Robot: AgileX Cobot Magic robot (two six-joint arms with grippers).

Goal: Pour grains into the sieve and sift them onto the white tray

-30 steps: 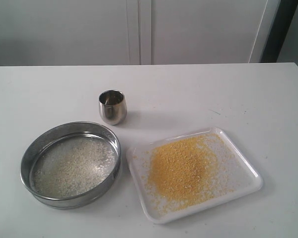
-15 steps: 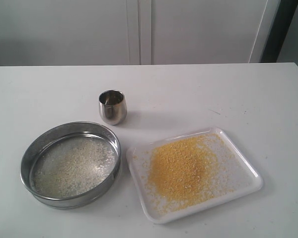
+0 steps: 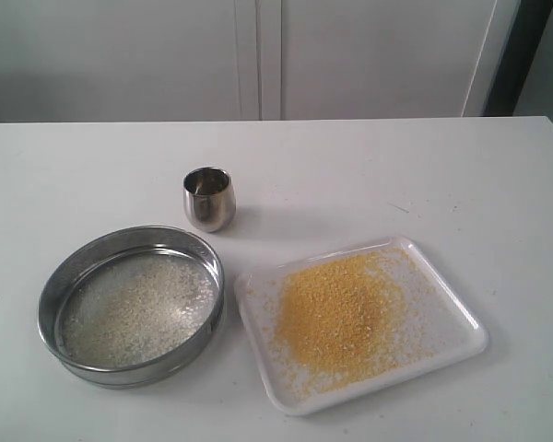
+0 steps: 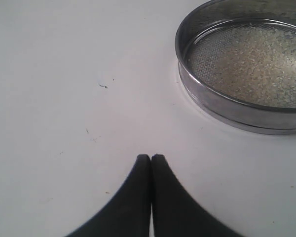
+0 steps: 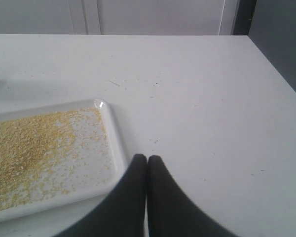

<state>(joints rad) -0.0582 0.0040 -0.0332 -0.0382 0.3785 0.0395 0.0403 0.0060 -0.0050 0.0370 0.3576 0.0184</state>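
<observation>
Sifting looks complete: fine yellow grains point(image 3: 336, 313) lie heaped on the white tray point(image 3: 447, 322), while paler ones rest in the sieve point(image 3: 48, 308) just beside it on the surface point(image 3: 396, 175). Left jaws and right jaws are pressed together, holding nothing. Any withdrawal should rise straight up, clear of both rims

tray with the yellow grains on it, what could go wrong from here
1. The yellow grains spread almost to the low rim of the tray; a jolt could scatter them onto the table.
2. The sieve sits close beside the tray with pale grains in it; lifting either could knock the other.
3. The shut right hand appears close to the tray's corner; a sideways swing might nudge it.
</observation>
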